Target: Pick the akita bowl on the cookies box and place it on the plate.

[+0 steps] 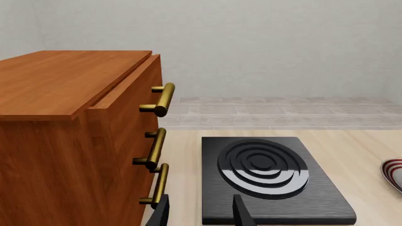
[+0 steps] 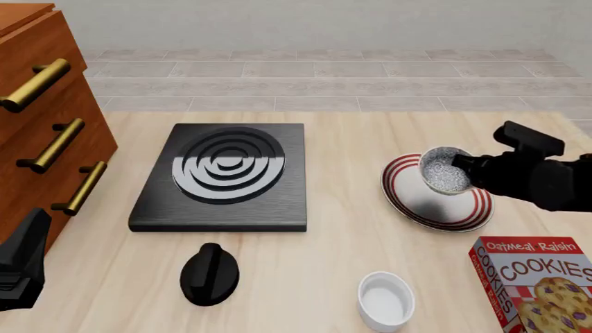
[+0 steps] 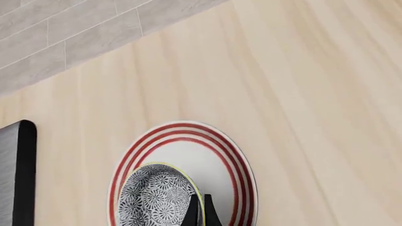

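Front view, left to right. Wooden drawer cabinet (image 2: 41, 104) with brass handles at 9 o'clock on the table (image 2: 333, 229). Left gripper (image 2: 23, 267) sits low at 8 o'clock beside it; in the left wrist view its fingertips (image 1: 242, 212) stand apart with nothing between them, released, pointing toward the black stove burner (image 2: 227, 173).

Burner is centre-left; black knob (image 2: 209, 274) at its 6 o'clock. Plain white ramekin (image 2: 386, 300) further right along the near edge.

The plate (image 2: 434, 198) is at 3 o'clock of the burner. The akita bowl (image 2: 445, 171) is over the plate's far-right part, tilted, pinched at its rim by the right gripper (image 2: 467, 166), which comes in from 3 o'clock. Right wrist view: fingers (image 3: 201, 214) nearly together, clamped on the bowl rim, bowl over the plate's white centre. Can't tell if the bowl's foot touches the plate.

The cookies box (image 2: 536, 284) lies flat at 5 o'clock of the plate, apart from it, nothing on top.
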`<state>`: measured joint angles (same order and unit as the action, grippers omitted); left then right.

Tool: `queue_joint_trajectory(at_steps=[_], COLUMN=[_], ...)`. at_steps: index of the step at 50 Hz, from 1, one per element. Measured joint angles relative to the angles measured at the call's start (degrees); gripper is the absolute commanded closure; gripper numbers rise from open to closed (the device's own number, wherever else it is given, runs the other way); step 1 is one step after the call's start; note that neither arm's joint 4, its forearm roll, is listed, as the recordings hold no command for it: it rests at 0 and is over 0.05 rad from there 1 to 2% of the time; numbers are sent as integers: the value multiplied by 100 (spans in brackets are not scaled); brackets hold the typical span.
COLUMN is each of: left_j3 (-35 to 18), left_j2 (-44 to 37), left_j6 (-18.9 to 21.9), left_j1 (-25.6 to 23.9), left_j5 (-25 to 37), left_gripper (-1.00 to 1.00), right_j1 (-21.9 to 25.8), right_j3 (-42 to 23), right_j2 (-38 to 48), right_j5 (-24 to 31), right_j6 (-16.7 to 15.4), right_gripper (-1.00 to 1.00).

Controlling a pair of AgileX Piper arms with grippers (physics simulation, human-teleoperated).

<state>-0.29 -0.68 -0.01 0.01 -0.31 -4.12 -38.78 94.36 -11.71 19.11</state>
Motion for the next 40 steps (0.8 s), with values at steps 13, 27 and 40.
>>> queue_joint_trajectory(at_steps=[13, 27, 40], left_j3=[0, 0, 0], left_j2=[0, 0, 0], left_j6=[0, 0, 1], left_j1=[0, 0, 0], left_j5=[0, 0, 0], left_gripper=[-100, -100, -100], right_j1=[0, 12, 16], right_j3=[-137, -212, -214], right_j2=[192, 362, 455], right_j5=[4, -33, -88], right_j6=[-43, -74, -76], right_gripper=[100, 100, 100])
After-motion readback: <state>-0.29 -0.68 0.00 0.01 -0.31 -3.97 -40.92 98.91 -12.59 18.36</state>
